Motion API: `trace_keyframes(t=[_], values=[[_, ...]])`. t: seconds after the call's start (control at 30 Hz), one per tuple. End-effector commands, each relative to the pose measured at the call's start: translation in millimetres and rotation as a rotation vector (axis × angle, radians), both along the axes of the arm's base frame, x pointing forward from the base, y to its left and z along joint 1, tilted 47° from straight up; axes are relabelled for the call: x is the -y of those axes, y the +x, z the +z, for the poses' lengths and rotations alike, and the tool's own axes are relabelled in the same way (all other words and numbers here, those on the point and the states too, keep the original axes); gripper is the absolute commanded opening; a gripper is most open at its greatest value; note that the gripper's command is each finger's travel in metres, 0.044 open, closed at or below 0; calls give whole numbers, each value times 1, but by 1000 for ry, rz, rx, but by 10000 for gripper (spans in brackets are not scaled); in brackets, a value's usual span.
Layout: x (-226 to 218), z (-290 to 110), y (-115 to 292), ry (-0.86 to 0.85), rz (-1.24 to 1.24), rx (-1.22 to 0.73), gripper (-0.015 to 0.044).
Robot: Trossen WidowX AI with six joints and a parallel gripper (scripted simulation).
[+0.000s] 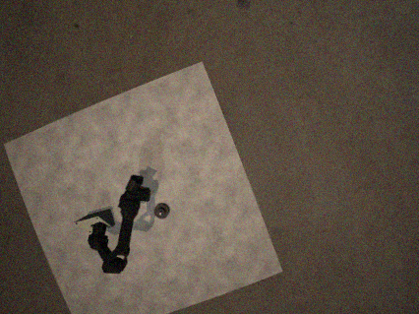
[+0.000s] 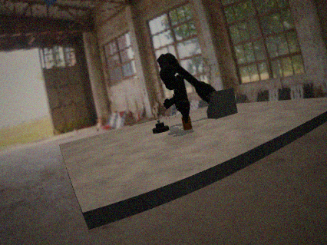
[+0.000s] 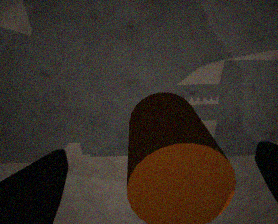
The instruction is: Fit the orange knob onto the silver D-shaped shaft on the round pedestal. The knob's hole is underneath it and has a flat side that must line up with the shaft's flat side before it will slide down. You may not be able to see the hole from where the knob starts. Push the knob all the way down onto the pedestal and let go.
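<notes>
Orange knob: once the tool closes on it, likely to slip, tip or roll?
The orange knob looks like a plain, smooth-sided cylinder, so it may slip in a light pinch. It stands upright on its flat end, fairly tall for its width, so a sideways nudge could tip it. Once on its side, it would probably roll. The tool is open around it.

Looking straight down, you see the pale square table top [image 1: 207, 125] lying turned at an angle on the dark floor [image 1: 334, 76]. The black arm [image 1: 124, 223] stretches from its base near the lower left up to the gripper [image 1: 136, 183], casting a grey shadow. Just to its right stands the small round pedestal [image 1: 161, 210], apart from the arm.
</notes>
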State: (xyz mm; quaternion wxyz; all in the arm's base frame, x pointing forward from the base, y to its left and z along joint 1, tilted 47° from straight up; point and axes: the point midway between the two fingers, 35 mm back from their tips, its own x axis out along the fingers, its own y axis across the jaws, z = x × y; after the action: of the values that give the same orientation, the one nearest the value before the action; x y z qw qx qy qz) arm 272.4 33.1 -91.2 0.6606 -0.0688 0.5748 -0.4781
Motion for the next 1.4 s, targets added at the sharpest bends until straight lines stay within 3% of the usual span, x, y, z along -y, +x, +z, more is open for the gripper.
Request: trace_keyframes(t=[0.0, 0.47, 0.8, 1.0, 1.17, 1.37], values=[[7, -5, -2, -7, 2, -7, 440], [21, -17, -6, -10, 1, -7, 440], [21, -17, -6, -10, 1, -7, 177], [21, -17, -6, -10, 1, -7, 137], [15, -13, -4, -8, 5, -12, 6], [-10, 8, 4, -3, 22, -32, 0]])
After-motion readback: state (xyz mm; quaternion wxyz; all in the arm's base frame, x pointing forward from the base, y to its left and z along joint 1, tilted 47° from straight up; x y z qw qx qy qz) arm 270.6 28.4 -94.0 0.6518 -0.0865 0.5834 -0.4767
